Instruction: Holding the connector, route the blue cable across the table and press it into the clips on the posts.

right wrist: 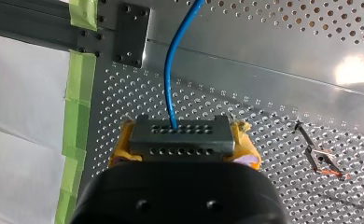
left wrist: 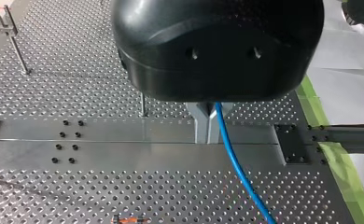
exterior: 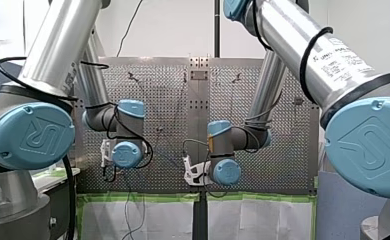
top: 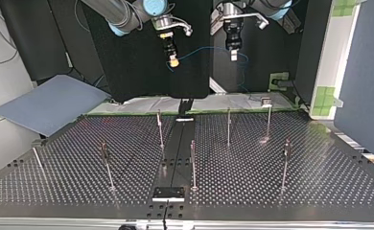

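While both arms hang high over the perforated table point(top: 319, 187), my right gripper point(right wrist: 182, 140) has the grey connector point(right wrist: 180, 145) clamped between its yellow pads point(right wrist: 118, 151), and the blue cable point(right wrist: 169, 70) runs out ahead. My left gripper point(left wrist: 206, 122) is narrow, its metal fingers pinching that cable further along. The cable arches up between them, well apart from the posts point(top: 192, 163) below.

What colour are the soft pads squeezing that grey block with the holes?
Yellow. The pads show best in the right wrist view.
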Robot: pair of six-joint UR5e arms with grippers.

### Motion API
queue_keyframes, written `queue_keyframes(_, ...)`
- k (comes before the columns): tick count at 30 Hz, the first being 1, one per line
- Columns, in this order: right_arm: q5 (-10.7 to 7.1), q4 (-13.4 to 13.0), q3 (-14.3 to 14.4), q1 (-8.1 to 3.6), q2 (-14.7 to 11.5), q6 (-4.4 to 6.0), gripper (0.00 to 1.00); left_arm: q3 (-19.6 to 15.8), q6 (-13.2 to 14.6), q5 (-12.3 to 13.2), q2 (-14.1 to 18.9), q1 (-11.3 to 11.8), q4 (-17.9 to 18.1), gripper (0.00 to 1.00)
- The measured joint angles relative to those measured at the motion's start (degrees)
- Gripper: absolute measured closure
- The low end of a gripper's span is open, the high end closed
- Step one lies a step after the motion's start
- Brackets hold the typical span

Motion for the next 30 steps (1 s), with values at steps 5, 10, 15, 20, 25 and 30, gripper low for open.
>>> queue_keyframes(5, 0.0, 0.0, 0.0, 0.0, 0.0, 0.0, 1.0, -0.1, 0.05, 0.0, 0.06, 0.01, -0.03, 1.0)
queue_keyframes(10, 0.0, 0.0, 0.0, 0.0, 0.0, 0.0, 1.0, -0.12, 0.06, 0.01, 0.07, 0.02, -0.03, 1.0)
queue_keyframes(15, -0.48, 0.68, -0.7, -0.31, -0.68, -0.29, 1.0, -0.35, 1.19, 0.22, -0.89, -0.63, -1.15, 1.0)
queue_keyframes(20, -1.27, 2.74, -2.76, -0.01, -2.75, 1.1, 1.0, -0.26, 3.4, 0.54, 0.01, -0.67, -2.68, 1.0)
queue_keyframes(25, -2.97, 4.84, -4.85, -0.29, -4.84, 3.1, 1.0, 1.15, 4.98, -0.2, 2.17, -0.1, -4.44, 1.0)
queue_keyframes(30, -5.34, 7.26, -7.25, -0.63, -7.25, 5.5, 1.0, 3.5, 3.58, -2.58, 4.76, 0.16, -7.01, 1.0)
